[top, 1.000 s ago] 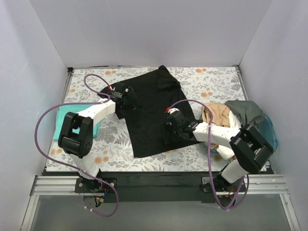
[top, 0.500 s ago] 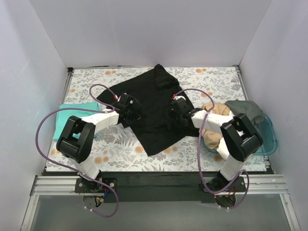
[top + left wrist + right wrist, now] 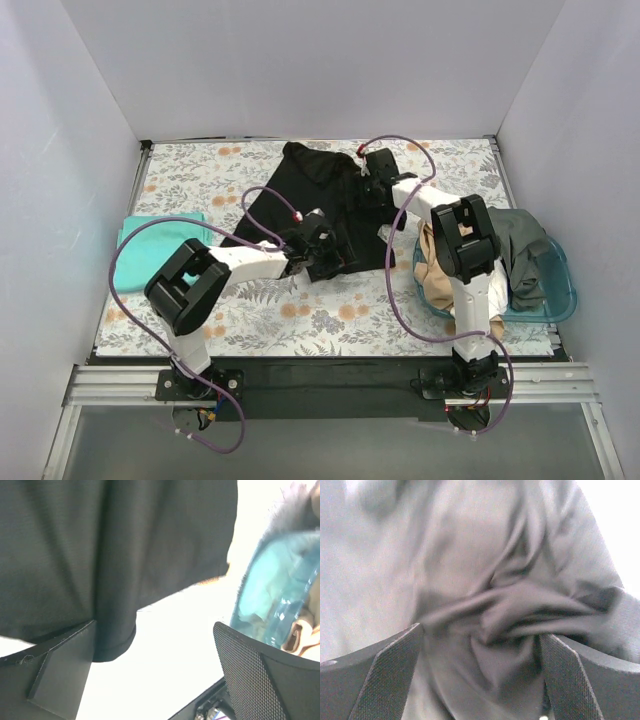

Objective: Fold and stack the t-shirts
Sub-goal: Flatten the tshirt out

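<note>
a: now, where is the black t-shirt (image 3: 318,192) found?
b: it is seen crumpled on the floral table (image 3: 190,180), toward the far side, left of the basket (image 3: 562,298).
a: and the grippers?
b: the left gripper (image 3: 328,256) is held spread at the near hem. the right gripper (image 3: 372,188) is spread over a bunched fold.

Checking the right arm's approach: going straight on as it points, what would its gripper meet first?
The black t-shirt: its bunched folds lie straight ahead of the right gripper, between its open jaws. It looks close, though depth is unclear.
</note>
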Tool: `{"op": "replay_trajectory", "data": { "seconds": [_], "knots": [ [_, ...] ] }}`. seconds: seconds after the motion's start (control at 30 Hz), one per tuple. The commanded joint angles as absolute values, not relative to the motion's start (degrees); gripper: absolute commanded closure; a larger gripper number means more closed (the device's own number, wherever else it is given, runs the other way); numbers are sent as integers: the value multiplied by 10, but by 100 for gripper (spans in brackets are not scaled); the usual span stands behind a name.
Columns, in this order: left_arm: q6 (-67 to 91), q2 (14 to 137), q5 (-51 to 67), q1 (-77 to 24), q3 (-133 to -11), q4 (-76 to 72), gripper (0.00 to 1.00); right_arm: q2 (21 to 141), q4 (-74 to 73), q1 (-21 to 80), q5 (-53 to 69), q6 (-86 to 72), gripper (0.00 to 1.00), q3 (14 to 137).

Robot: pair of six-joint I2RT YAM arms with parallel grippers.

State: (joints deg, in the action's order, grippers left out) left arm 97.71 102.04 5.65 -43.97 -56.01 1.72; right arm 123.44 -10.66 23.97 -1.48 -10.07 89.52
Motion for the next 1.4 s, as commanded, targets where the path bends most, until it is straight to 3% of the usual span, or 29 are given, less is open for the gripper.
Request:
{"op": "replay_trajectory", "data": {
  "seconds": [0.0,0.27,0.43,0.53,0.73,0.97,1.13,1.27,1.37],
  "knots": [
    [996,1048,53,-476,-610,54,2,1266,-109,209,77,-91,2,982],
    [943,951,14,-478,-645,127,2,1155,-162,202,64,-62,2,994],
    [974,812,-197,-476,-573,274,2,1018,-184,207,25,-78,2,874],
    [1057,735,-264,-444,-520,405,2,930,-181,220,11,-101,2,772],
    [1035,647,-213,-257,-415,397,2,775,-135,243,30,-151,2,626],
    [978,731,-143,-123,-416,309,3,628,-91,243,104,-177,2,466],
    [959,791,-134,-87,-439,292,17,563,-91,244,114,-182,2,426],
    [940,830,-120,-86,-437,272,43,538,-90,243,106,-199,2,402],
    [931,846,-111,-87,-437,266,49,527,-90,243,97,-203,2,394]
  ]
}}
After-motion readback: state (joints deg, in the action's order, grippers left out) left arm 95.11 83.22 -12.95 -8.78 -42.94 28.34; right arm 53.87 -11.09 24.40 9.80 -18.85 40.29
